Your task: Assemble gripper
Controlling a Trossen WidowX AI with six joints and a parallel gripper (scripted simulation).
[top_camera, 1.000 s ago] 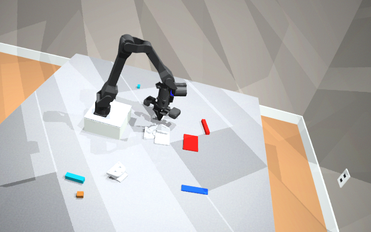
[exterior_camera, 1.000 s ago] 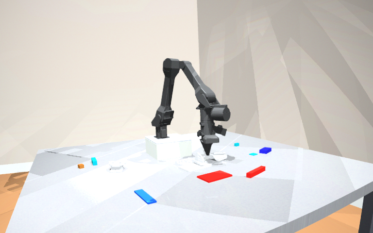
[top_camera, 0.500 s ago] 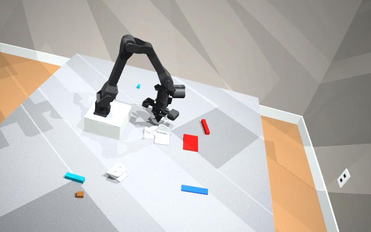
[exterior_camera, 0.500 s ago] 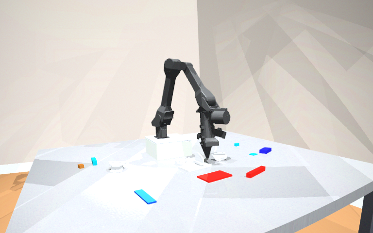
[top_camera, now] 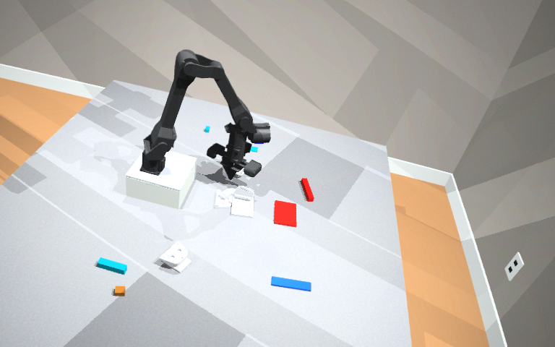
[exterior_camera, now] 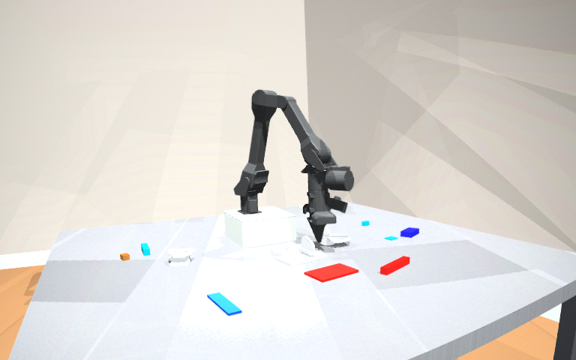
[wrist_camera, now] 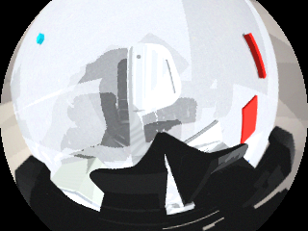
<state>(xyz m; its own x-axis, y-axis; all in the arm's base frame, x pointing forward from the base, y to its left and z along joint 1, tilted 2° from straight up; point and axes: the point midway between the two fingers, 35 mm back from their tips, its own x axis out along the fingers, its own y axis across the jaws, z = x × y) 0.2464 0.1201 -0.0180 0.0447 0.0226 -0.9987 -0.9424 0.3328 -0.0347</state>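
My gripper (top_camera: 230, 177) (exterior_camera: 319, 240) (wrist_camera: 161, 135) is shut, its fingertips together low over the table. A loose white jaw (top_camera: 241, 173) (exterior_camera: 337, 235) (wrist_camera: 154, 77) is just beyond the fingertips; its narrow stem runs down behind them in the wrist view. I see nothing plainly held. The white gripper base (top_camera: 242, 208) (exterior_camera: 292, 259) is close in front of the gripper, with another jaw's pad (top_camera: 244, 192) (exterior_camera: 306, 246) rising over it. Whether that jaw is on a pin is too small to tell. A white part with two holes, seemingly the housing plate (top_camera: 175, 254) (exterior_camera: 180, 255), sits apart, tilted.
The arm stands on a white block (top_camera: 153, 188) (exterior_camera: 254, 233). A red plate (top_camera: 285, 213) (exterior_camera: 331, 271) (wrist_camera: 249, 119) and red bar (top_camera: 307, 189) (exterior_camera: 394, 265) (wrist_camera: 256, 55) lie beside the base. A blue strip (top_camera: 290, 283) (exterior_camera: 224, 303), cyan bar (top_camera: 111, 265) (exterior_camera: 145, 249) and orange cube (top_camera: 119, 290) (exterior_camera: 124, 256) lie farther off.
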